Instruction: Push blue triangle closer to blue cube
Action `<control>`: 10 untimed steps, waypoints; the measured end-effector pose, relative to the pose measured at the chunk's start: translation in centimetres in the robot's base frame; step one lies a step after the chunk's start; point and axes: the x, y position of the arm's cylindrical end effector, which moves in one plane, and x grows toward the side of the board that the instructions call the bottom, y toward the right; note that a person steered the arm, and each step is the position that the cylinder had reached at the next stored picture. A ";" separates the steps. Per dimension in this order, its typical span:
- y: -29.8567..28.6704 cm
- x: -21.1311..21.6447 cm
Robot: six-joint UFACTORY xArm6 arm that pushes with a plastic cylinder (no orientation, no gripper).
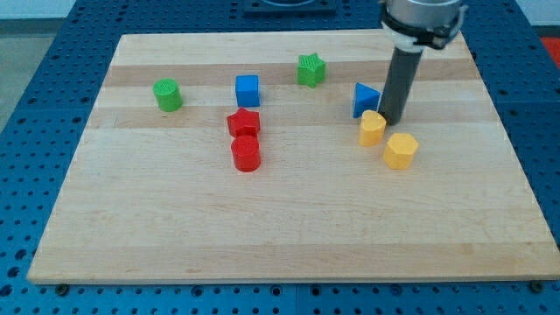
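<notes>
Fingers? None on this rig, so nothing stands apart, together or clamped: just a dark rod, and my tip (391,121) sits down on the board (289,236) at the view's right. Blue triangle (366,99) is just beside it, on the tip's left side, close enough that I cannot tell whether they touch. Right below that pair sits a yellow block (372,128), with a second yellow block (401,150) a little further to the lower right.

Blue cube (248,90) waits well off to the view's left, roughly level with the triangle. Between them, slightly higher, stands the green star (311,69), and the lane below it looks open.

Handling guess: the triangle looks small, rigid and light, likely to slide easily on smooth wood, and likely to spin if struck off centre. No gripping here, so contact belongs on its right-hand face, mid-face, pushing leftward. Tip is already on the correct side. Watch that the near yellow block doesn't get dragged along.
</notes>
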 end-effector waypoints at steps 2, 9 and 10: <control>-4.7 -1.0; -1.6 -2.1; -3.0 -2.1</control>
